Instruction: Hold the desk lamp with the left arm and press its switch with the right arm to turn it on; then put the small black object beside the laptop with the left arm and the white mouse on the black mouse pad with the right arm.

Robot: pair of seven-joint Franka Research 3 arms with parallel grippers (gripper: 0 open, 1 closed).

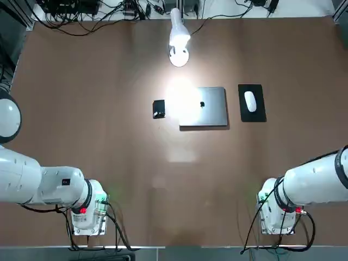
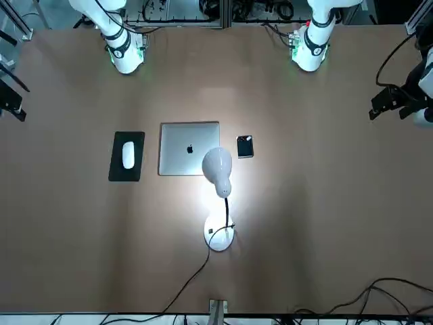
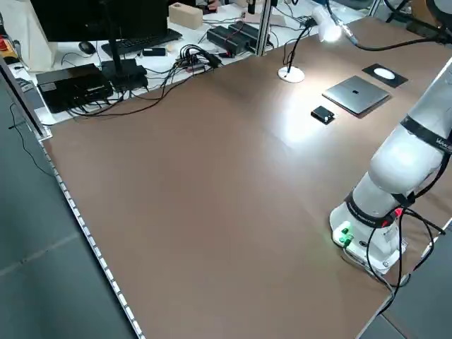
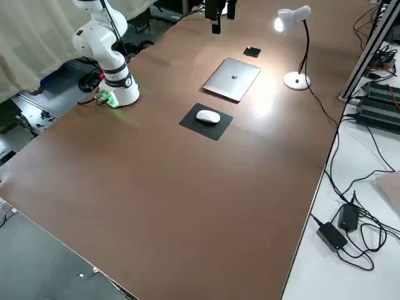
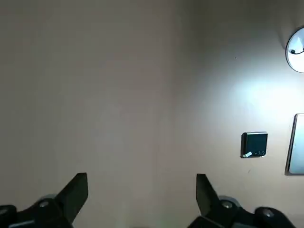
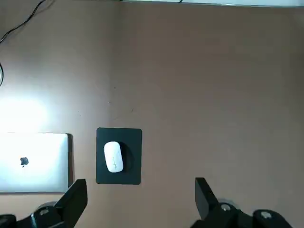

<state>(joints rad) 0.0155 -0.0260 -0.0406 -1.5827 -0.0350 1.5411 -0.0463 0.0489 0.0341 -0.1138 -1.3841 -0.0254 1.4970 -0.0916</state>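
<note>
The desk lamp [image 1: 179,37] stands lit at the far middle of the table, its head over a bright patch of light. The laptop [image 1: 204,106] lies closed at the centre. The small black object [image 1: 159,109] lies just left of the laptop, a small gap between them. The white mouse [image 1: 250,101] rests on the black mouse pad [image 1: 259,112], right of the laptop. My left gripper [image 5: 141,194] is open and empty, raised well back from the small black object [image 5: 254,144]. My right gripper [image 6: 138,197] is open and empty, high above the table near the mouse [image 6: 113,156].
The lamp's cord [image 2: 189,277] runs from its base [image 2: 220,237] to the table's far edge, where cables [image 1: 87,16] pile up. Both arm bases [image 1: 87,215] [image 1: 277,215] stand at the near edge. A bench with electronics [image 3: 92,78] lies beyond the table's far edge.
</note>
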